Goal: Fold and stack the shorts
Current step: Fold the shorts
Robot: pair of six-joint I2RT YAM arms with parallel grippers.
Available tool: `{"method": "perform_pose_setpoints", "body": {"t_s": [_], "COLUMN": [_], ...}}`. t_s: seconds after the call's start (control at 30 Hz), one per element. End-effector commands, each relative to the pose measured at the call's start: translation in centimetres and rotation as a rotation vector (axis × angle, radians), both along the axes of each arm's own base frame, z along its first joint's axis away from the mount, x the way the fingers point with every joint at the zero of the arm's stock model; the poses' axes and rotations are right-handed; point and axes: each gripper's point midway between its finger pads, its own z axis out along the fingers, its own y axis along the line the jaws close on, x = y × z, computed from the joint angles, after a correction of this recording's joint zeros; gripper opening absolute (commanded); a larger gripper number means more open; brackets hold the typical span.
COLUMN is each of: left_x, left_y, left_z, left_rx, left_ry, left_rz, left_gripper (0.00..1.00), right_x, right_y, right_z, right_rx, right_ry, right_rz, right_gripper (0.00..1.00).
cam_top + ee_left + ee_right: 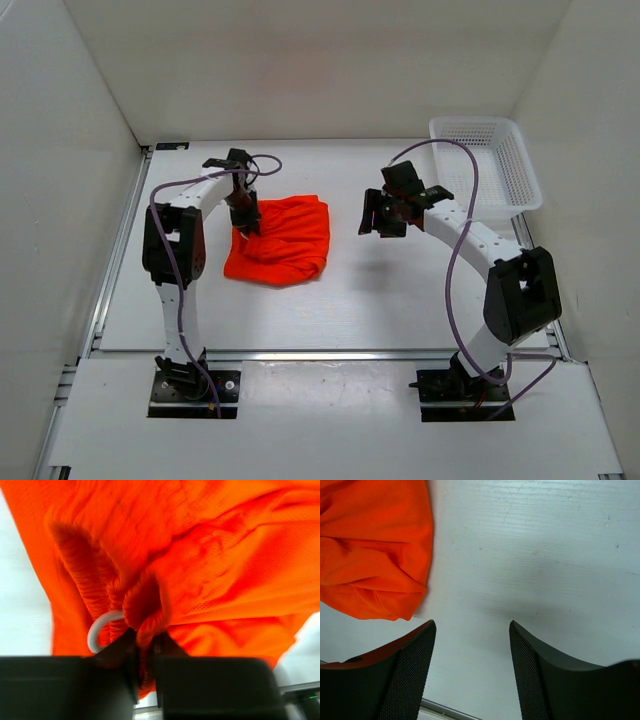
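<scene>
Here, orange-red shorts [282, 240] lie crumpled left of centre on a white table [400, 300]. The left gripper [247, 226] pinches their gathered waistband [145, 615] at the left edge. The right gripper [378, 215] hangs open over bare surface beside their right edge; a white basket [490, 165] fills the far right corner.

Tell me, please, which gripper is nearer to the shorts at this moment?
Left. The left gripper is shut on the shorts at their gathered waistband. The right gripper stands open above the table, off their right edge, touching nothing.
</scene>
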Motion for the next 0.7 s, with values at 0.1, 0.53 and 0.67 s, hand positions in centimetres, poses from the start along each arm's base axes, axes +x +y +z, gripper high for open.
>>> {"method": "perform_pose_setpoints", "body": {"t_s": [0.1,0.53,0.67], "left_x": [1.6,-0.3,0.7], "left_y": [0.6,7.4,8.8], "left_z": [8.2,4.0,8.1], "left_rx": [-0.023,-0.006,0.035], "left_ry": [-0.189,-0.063,-0.189], "left_rz": [0.026,0.212,0.259], "left_gripper": [0.1,0.91,0.91], "right_x": [0.2,-0.5,-0.6], "right_y": [-1.7,-2.1,-2.8], "right_z": [0.7,-0.1,0.5], "right_rx": [-0.012,-0.033,-0.059], "right_ry": [-0.024,-0.003,-0.022], "right_rz": [-0.033,-0.017,-0.028], "right_gripper": [0.66,0.78,0.89]}}
